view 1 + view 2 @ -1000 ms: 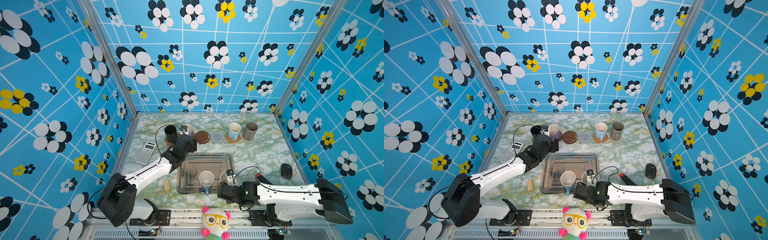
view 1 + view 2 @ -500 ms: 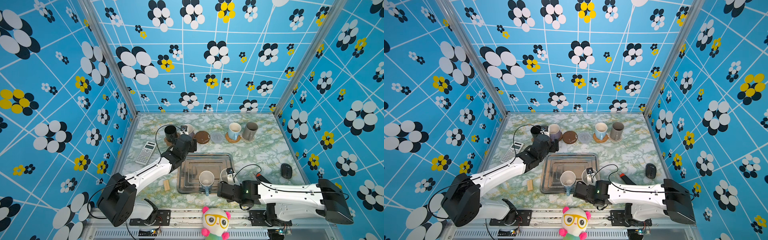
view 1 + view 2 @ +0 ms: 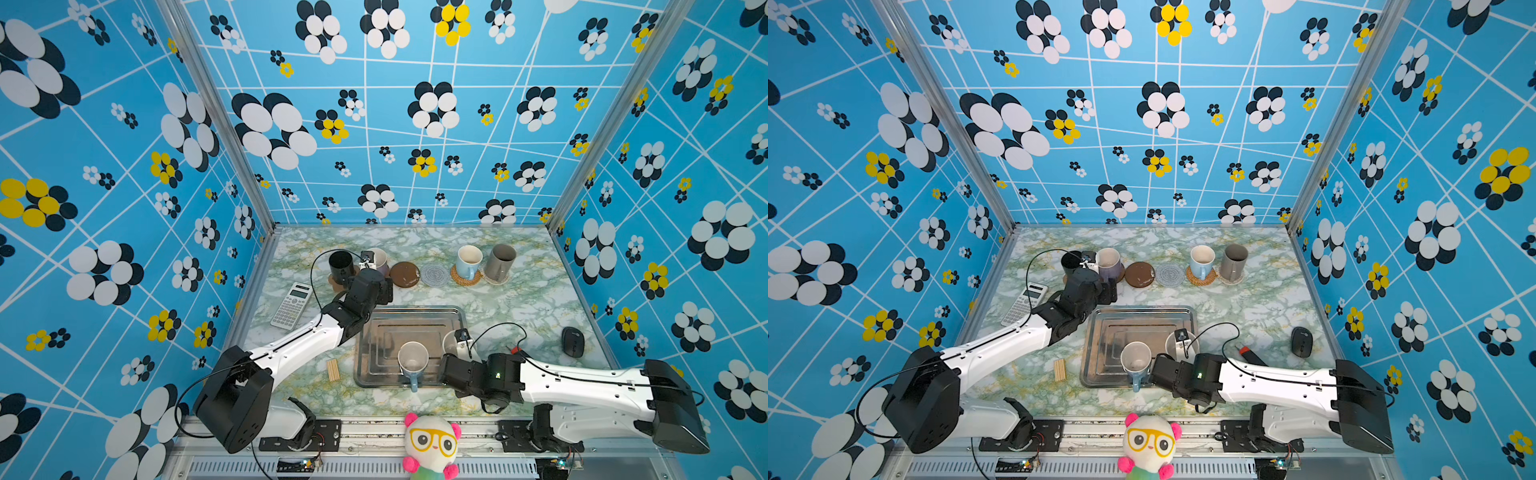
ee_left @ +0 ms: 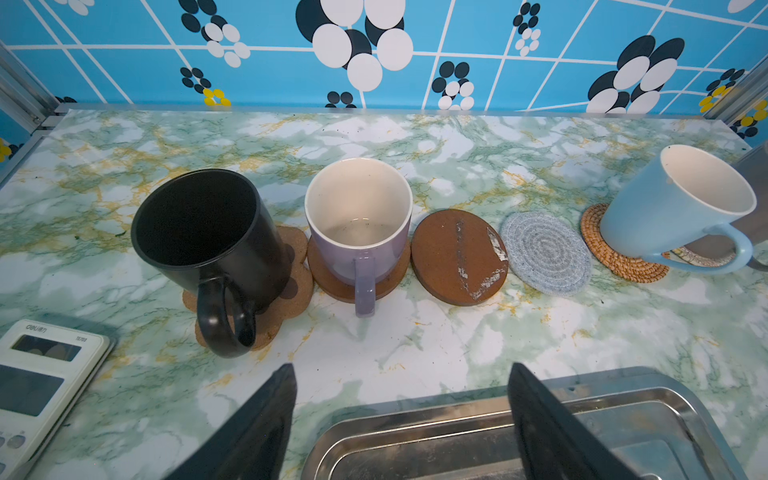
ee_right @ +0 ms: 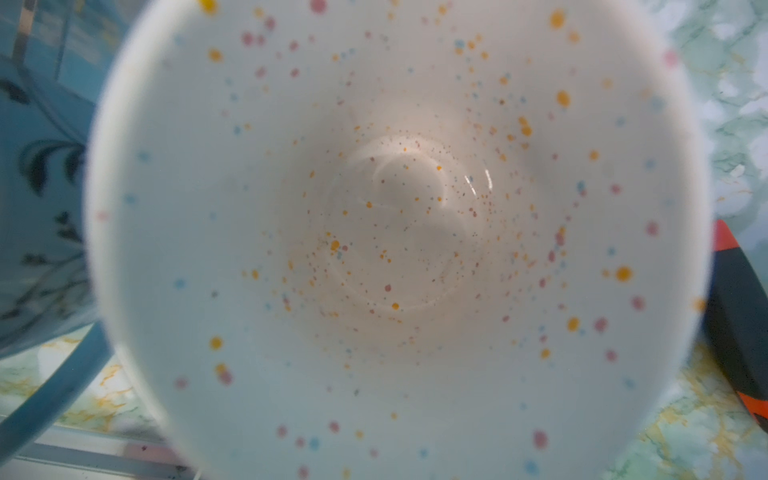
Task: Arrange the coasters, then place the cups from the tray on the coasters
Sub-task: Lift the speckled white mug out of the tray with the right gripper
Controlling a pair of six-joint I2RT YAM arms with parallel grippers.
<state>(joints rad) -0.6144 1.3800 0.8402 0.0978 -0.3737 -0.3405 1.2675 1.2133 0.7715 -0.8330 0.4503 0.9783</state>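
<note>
The stainless-steel tray (image 3: 409, 328), shallow with rounded corners and stepped ridges in its base, lies mid-worktop (image 3: 519, 299) on a glossy green-and-gold marble print. Two mugs stand in its near half: a leaf-patterned blue mug (image 3: 412, 358), handle hanging over the near rim, and just beside it a white speckled mug (image 3: 449, 344).

The coaster row runs along the far side:
- a black mug (image 4: 203, 232) on a tan paw-shaped coaster (image 4: 299, 291)
- a lavender mug (image 4: 359, 245) on a brown disc (image 4: 328, 282)
- a bare brown disc (image 4: 453, 253) scuffed white
- a bare grey-blue woven round (image 4: 546, 253)
- a plain light blue mug (image 4: 665, 208) on a coiled rattan coaster (image 4: 611, 257)
- a grey mug (image 3: 500, 259) on a pale beige coaster (image 3: 500, 281)

The left gripper (image 4: 401, 370) hovers by the tray's far left corner, its black fingers (image 4: 266, 415) spread wide with nothing between them. Only the left wrist view shows that gap and the scuffs.

The right gripper (image 3: 451, 368) sits at the white mug's near side. The right wrist view looks down into that mug, showing orange, pink and blue flecks on glazed cream. It also shows the blue mug's dark leaf print, too small to read in the top views. The right fingers are hidden everywhere, so I cannot tell whether they grip the mug.
</note>
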